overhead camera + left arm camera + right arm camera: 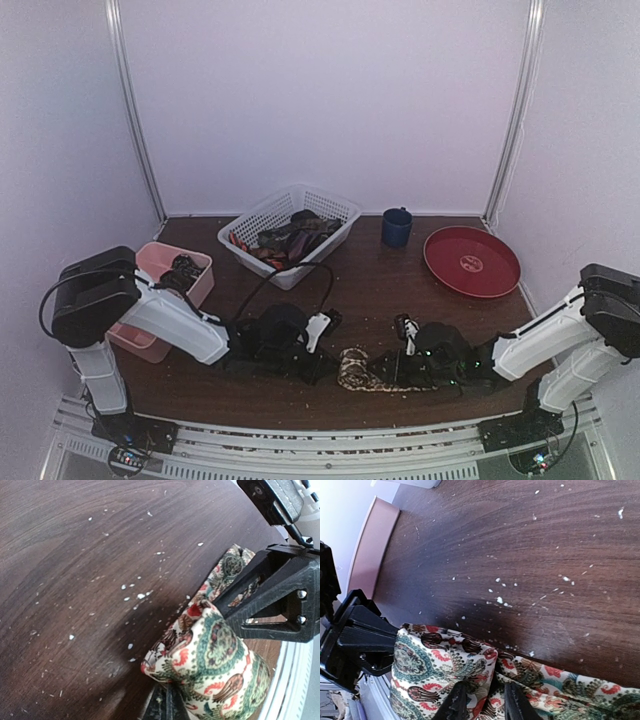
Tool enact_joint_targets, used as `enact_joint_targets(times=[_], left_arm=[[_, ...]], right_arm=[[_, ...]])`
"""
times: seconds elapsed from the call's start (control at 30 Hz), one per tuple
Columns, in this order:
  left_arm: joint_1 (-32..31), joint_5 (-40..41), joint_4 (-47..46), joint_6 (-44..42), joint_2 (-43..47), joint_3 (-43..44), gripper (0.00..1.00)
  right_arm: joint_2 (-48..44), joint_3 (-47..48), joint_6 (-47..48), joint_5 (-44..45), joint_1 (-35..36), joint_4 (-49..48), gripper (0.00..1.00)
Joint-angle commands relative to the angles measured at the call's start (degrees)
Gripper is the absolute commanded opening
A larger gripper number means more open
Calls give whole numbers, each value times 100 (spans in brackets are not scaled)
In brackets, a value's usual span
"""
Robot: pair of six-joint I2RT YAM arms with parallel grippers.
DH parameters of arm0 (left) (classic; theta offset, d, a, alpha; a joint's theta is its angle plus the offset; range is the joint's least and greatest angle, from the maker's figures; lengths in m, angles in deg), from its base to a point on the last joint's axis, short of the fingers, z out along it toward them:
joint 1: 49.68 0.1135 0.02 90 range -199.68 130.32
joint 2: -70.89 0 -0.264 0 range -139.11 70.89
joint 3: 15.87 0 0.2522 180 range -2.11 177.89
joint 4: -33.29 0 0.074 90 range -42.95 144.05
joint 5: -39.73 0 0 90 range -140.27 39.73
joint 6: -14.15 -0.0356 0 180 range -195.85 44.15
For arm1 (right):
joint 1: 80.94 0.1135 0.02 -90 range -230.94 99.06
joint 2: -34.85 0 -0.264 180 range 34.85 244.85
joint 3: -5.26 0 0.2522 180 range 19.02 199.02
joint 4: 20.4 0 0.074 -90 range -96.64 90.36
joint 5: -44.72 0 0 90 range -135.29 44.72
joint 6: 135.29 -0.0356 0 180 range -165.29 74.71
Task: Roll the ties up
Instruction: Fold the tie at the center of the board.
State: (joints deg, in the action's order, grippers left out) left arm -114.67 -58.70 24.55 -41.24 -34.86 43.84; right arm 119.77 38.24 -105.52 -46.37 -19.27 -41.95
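under the right pincer (484, 700): a patterned tie (435, 665), both fingers parted over the cloth. just left of those fingers, a fat rolled end of it, lying on the table (545, 555); to their right, the rest trailing flat along the near edge. pressed against the roll's other side, the left pincer (162, 705), fingers mostly under the cloth; cannot tell whether closed or parted. well beyond both pincers, toward the back wall: a basket (335, 205) holding more ties (295, 238), with a cup (396, 228) and plate (472, 262) to its right. off to the left pincer's left, a tray (158, 255).
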Motion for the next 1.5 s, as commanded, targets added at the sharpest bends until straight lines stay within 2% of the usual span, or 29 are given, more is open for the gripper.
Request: enact_joint_targets(times=[0.0,0.27,0.53,0.77,1.07,1.27,1.37,1.47], left_arm=[[-55,-190,-118,-101,12,267,2],[-66,-140,112,-191,-14,476,4],[-84,-200,177,-235,-183,677,5],[-143,-256,258,-320,-292,920,6],[-206,-256,317,-349,-423,1156,6],[-246,-290,325,-364,-501,1296,6],[-267,-292,319,-375,-531,1392,6],[-293,-278,278,-371,-529,1455,6]], right_arm=[[-243,-41,223,308,29,547,27],[-567,-58,387,884,29,1253,26],[-1398,-248,367,1471,27,1759,26],[-2000,-248,293,1327,24,1549,38],[-1657,-150,-86,548,43,932,43],[-1553,-162,-193,525,104,831,48],[-1485,-164,-213,562,119,955,48],[-1505,-232,-233,748,127,1302,41]])
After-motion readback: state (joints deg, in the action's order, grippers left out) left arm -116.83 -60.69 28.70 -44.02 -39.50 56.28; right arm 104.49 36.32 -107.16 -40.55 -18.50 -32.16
